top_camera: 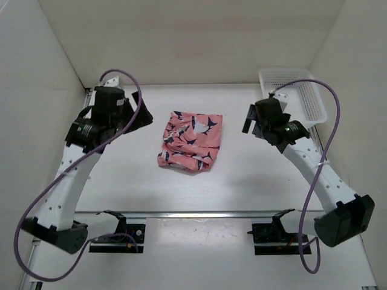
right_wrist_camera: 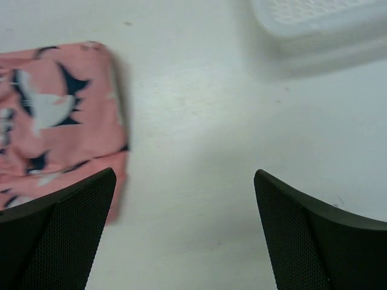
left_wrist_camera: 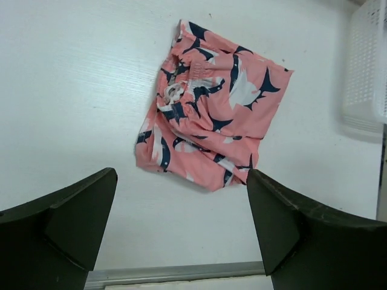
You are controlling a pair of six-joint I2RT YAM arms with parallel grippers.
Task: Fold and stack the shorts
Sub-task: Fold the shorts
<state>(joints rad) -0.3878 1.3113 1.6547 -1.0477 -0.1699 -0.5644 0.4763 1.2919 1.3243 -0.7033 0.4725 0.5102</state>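
The coral-pink shorts point(top_camera: 191, 142) with navy and white shark shapes lie folded in a loose bundle at the middle of the white table. They also show in the left wrist view point(left_wrist_camera: 208, 109), white drawstring on top, and at the left edge of the right wrist view point(right_wrist_camera: 57, 115). My left gripper point(top_camera: 144, 116) is open and empty, raised to the left of the shorts; in its own view point(left_wrist_camera: 181, 226) the jaws stand wide apart. My right gripper point(top_camera: 249, 124) is open and empty, raised to the right of the shorts, jaws wide in its own view point(right_wrist_camera: 184, 226).
A white plastic mesh basket point(top_camera: 299, 93) stands at the back right corner, seen also in the left wrist view point(left_wrist_camera: 366, 66) and the right wrist view point(right_wrist_camera: 314, 24). White walls enclose the table. A metal rail point(top_camera: 193, 213) runs along the near edge.
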